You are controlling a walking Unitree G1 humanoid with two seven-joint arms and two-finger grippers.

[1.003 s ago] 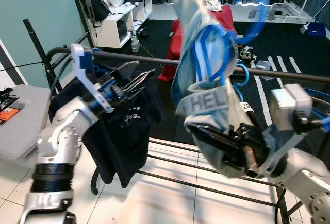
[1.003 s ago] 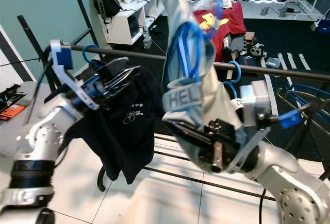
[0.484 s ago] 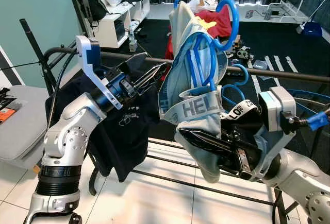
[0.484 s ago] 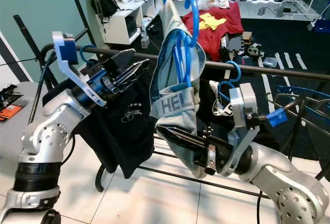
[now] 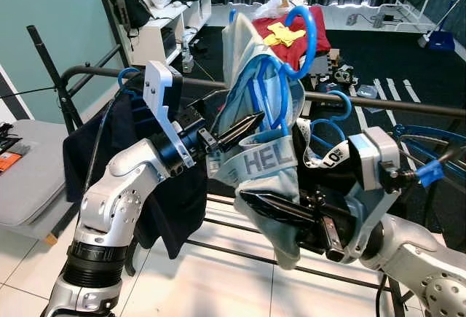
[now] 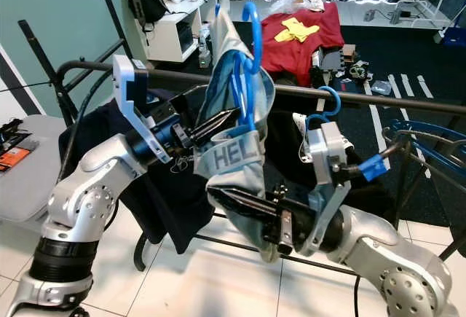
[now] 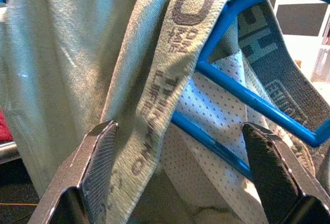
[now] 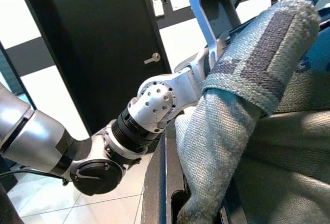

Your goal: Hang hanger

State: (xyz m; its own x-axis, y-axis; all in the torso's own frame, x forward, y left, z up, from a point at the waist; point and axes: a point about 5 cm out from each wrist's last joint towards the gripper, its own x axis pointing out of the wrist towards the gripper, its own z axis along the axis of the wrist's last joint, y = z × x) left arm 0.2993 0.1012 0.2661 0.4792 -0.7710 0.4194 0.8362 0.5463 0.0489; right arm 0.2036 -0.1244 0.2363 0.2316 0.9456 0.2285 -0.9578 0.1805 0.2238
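Left eye view: a blue hanger (image 5: 280, 76) draped with a pale grey-green garment (image 5: 255, 164) is held up in front of a dark clothes rail (image 5: 378, 104), its hook rising above the rail line. The right gripper (image 5: 273, 208) reaches in from below with its jaws clamped on the lower folds of the garment. The left gripper (image 5: 240, 126) points at the waistband from the robot's left, its fingers spread. A dark shirt (image 5: 156, 186) hangs from the rail behind the left arm.

Right eye view: the same scene, with the hanger's hook (image 6: 251, 18) standing above the rail and a second blue hanger (image 6: 328, 109) hooked on the bar further right. A red cloth (image 6: 298, 29) lies on the dark floor beyond.

Left wrist view: the two black fingers (image 7: 100, 157) stand wide apart, the lettered waistband (image 7: 165, 74) and a blue bar of the hanger between them; whether either touches cannot be told.

Right wrist view: grey-green fabric lies bunched over a black finger (image 8: 162, 183), with the silver left arm (image 8: 149, 110) beyond.
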